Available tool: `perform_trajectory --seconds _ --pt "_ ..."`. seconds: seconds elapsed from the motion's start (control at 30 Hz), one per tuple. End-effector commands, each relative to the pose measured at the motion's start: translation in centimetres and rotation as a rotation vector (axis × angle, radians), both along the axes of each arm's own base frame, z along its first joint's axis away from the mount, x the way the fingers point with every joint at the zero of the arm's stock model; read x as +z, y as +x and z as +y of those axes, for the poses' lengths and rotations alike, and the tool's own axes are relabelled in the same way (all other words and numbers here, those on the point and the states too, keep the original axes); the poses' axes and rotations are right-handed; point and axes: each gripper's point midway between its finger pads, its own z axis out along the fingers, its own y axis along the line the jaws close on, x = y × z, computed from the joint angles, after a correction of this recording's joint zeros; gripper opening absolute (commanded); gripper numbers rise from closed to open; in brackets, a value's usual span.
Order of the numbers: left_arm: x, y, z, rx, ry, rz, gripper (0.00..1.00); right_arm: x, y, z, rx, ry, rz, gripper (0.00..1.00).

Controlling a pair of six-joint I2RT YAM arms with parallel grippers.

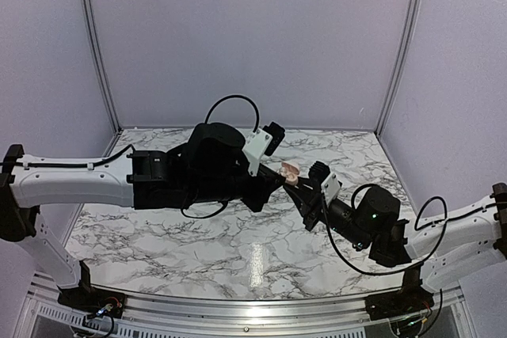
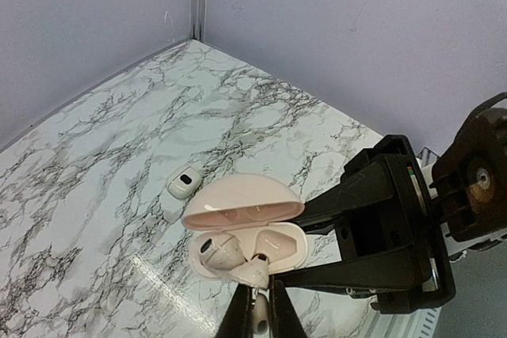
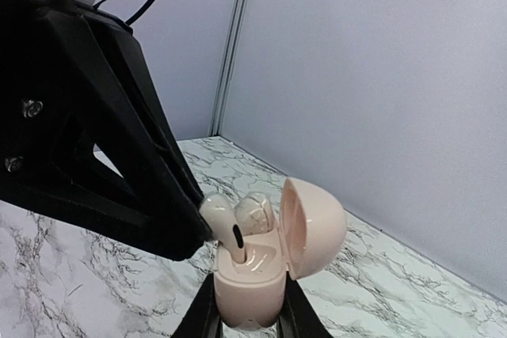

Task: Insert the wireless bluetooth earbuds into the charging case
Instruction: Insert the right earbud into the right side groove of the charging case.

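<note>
The charging case [image 3: 247, 286] is pale pink-cream. Its lid [image 3: 313, 227] is hinged open, and my right gripper [image 3: 247, 318] is shut on its body, holding it upright above the table. One cream earbud [image 3: 255, 213] sits in the far socket. My left gripper [image 2: 257, 310] is shut on the second earbud [image 2: 255, 273]. That earbud [image 3: 226, 227] leans with its head at the near socket. In the top view the case [image 1: 289, 172] hangs between the left gripper [image 1: 273, 184] and the right gripper [image 1: 301, 189] at mid-table.
A small white squarish piece with a dark spot [image 2: 184, 184] lies on the marble table [image 1: 198, 235] beyond the case. Lilac walls close the table at the back and on both sides. The two arms meet over the centre-right.
</note>
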Motion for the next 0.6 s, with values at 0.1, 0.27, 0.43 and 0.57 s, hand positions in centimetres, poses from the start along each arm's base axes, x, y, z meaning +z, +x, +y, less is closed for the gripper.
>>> perform_trajectory --seconds 0.1,0.27,0.43,0.57 --pt "-9.5 -0.8 1.9 -0.034 0.357 0.011 0.0 10.0 -3.7 0.3 0.173 0.288 -0.167 0.0" --pt "-10.2 -1.5 1.9 -0.075 0.412 -0.044 0.0 10.1 -3.7 0.3 0.172 0.293 -0.166 0.0" --pt "-10.5 -2.2 1.7 -0.119 0.435 -0.07 0.0 10.1 -3.6 0.3 0.171 0.299 -0.161 0.0" --pt "-11.3 -2.4 2.0 -0.137 0.468 -0.083 0.0 10.2 -3.6 0.3 0.176 0.301 -0.163 0.0"
